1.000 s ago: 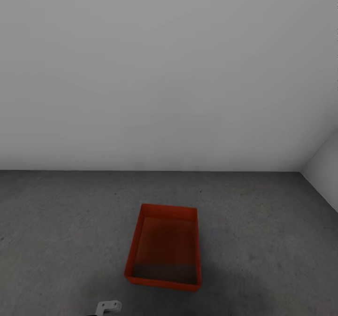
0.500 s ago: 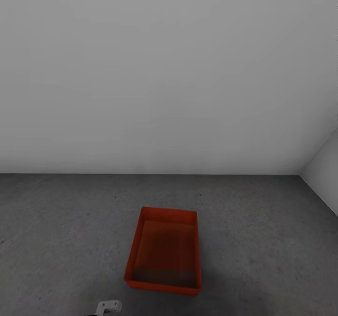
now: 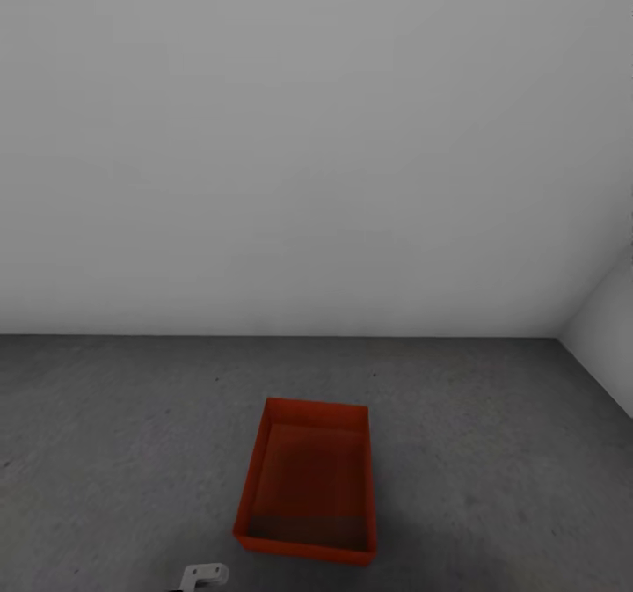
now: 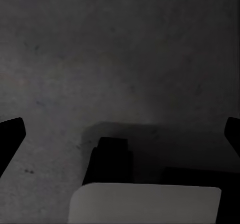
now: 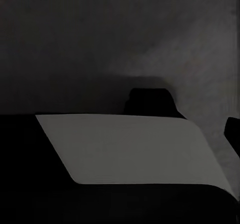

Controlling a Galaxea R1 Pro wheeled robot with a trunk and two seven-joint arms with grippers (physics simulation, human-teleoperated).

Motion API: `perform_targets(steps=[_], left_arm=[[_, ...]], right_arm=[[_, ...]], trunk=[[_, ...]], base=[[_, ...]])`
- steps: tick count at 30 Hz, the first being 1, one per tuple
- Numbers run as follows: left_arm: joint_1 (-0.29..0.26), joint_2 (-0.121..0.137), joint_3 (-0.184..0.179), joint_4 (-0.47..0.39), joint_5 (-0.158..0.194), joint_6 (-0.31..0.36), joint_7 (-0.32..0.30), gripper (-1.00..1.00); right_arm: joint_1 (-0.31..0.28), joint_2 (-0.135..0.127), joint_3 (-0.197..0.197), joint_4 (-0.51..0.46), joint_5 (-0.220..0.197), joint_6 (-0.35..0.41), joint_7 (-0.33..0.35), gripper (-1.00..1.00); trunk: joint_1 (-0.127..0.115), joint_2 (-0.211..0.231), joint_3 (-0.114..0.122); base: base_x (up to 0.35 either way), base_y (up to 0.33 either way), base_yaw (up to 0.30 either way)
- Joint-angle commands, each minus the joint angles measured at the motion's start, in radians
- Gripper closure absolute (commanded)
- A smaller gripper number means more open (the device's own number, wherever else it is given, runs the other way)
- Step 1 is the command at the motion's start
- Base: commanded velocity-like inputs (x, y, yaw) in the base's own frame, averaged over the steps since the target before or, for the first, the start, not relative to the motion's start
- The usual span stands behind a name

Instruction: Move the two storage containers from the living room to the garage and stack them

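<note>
Head view is taking in the garage from largest to smallest: a plain white wall (image 3: 316, 135) is filling the upper part of the scene, meeting a second white wall (image 3: 607, 337) at a corner on the right. Below them the dark grey, mottled concrete floor (image 3: 105, 451) is stretching across the lower part. One orange-red storage container (image 3: 308, 479) is sitting upright and lidless on that floor, a little ahead of the robot and well apart from both walls, its long side running away from the camera and its inside lying in shadow. Whether it is a single bin or two nested ones is not possible to tell. A small white part of the robot (image 3: 204, 575) is peeking in at the bottom edge, just near the container's closest left corner but apart from it.

In the left wrist view, the left gripper (image 4: 120, 134) is pointing down at bare concrete, its dark fingers (image 4: 11, 134) standing wide apart at the picture's edges with nothing between them.

In the right wrist view, the right gripper's finger (image 5: 233, 131) is showing as one dark tip over concrete; I cannot tell how its jaws are standing.
</note>
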Motion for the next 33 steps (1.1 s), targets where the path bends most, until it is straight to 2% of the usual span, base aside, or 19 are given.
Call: perform_targets(steps=[1,15,33], left_arm=[[0.0,0.0,-0.001,0.0,0.007,0.003,0.003,-1.0],[0.0,0.001,-0.001,0.0,0.007,0.003,0.007,-1.0],[0.0,0.001,-0.001,0.0,0.007,0.003,0.008,-1.0]], right_arm=[[-0.001,0.001,0.008,0.003,-0.01,-0.006,-0.001,-1.0],[-0.001,0.001,0.008,0.003,-0.011,-0.01,-0.001,-1.0],[-0.001,0.001,0.008,0.003,-0.011,-0.011,-0.001,-1.0]], trunk=[[-0.004,0.007,0.004],[-0.058,0.105,0.07],[-0.058,0.105,0.098]], base=[[0.0,0.0,0.0],[0.0,0.0,0.0],[0.0,0.0,0.0]])
